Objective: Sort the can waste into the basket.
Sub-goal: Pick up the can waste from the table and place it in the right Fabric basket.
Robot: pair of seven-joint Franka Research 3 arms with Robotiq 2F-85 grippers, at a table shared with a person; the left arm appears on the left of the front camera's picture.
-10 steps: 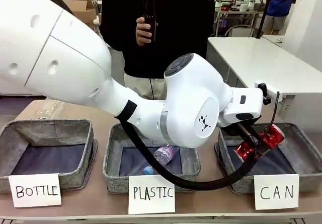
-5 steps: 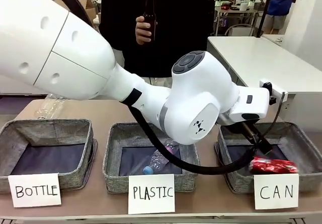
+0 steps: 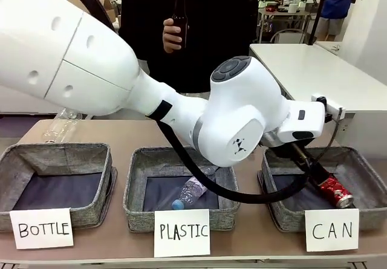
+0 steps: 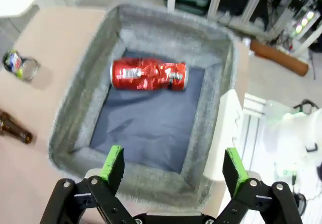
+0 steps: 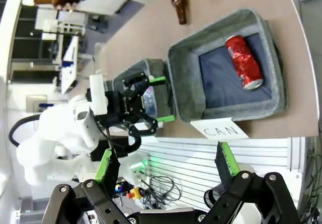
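- Front view: the left arm reaches across the middle to the CAN basket (image 3: 363, 178) at the right end of the desk (image 3: 121, 133). The left claw (image 3: 314, 171) is low over this basket, mostly hidden behind its own arm, so here I cannot tell how the fingers stand. The red can (image 3: 335, 191) lies tilted inside the basket, near the front right corner, apart from the claw. The white "CAN" sign (image 3: 331, 230) stands in front. In the middle PLASTIC basket (image 3: 136, 190) lies a clear plastic bottle (image 3: 190, 191) with a blue cap. The BOTTLE basket (image 3: 18, 166) is at the left. Behind it another clear bottle (image 3: 59, 127) lies on the desk. A person's hand (image 3: 172, 37) at the far side holds a brown glass bottle (image 3: 179, 15).
- Left wrist view: the left claw (image 4: 173, 166) has its green pads wide apart, with nothing between them. Below, the red can (image 4: 149, 74) lies on its side on the dark lining, close to the far wall of the basket (image 4: 70, 118). On the desk beside the basket are a brown bottle (image 4: 14, 129) and a second can (image 4: 19, 65), seen from its end.
- Right wrist view: the right claw (image 5: 165, 165) is spread and empty, high above the desk. Far below, the red can (image 5: 243, 62) lies in the CAN basket (image 5: 176, 78), and the left claw (image 5: 160, 98) is open just beside the basket's rim.
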